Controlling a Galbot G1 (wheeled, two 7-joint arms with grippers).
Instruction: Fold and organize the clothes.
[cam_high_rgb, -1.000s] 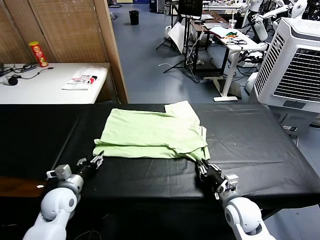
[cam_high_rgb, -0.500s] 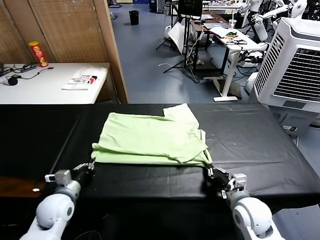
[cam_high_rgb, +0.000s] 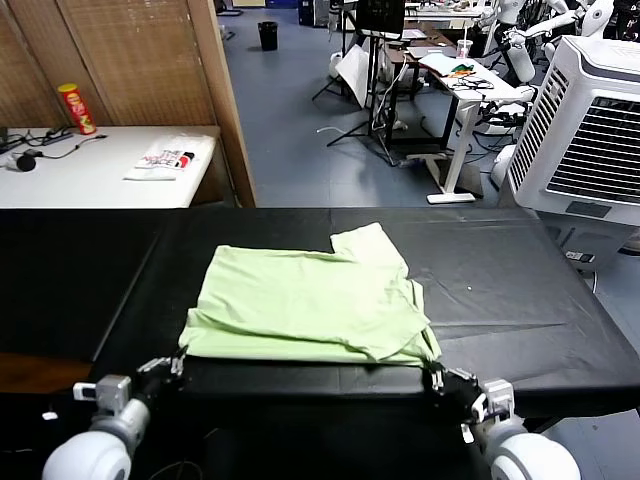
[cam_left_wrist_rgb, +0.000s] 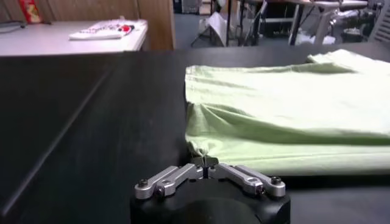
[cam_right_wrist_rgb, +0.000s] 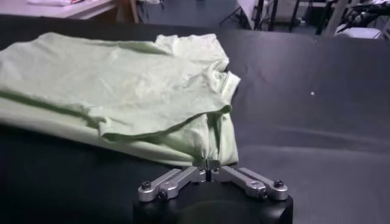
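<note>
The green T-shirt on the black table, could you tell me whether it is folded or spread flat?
Folded: the T-shirt lies doubled, an upper layer over a lower edge along its near side.

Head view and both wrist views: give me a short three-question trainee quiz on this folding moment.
1. True or false: the left gripper is shut on a near corner of the pale light-green thin-fabric T-shirt.
2. The right gripper pinches the T-shirt at: A) far sleeve B) near corner C) nothing.
3. Fill in: the T-shirt lies on a ____ cloth-covered table.

Key: 1 true; 2 B; 3 black.
</note>
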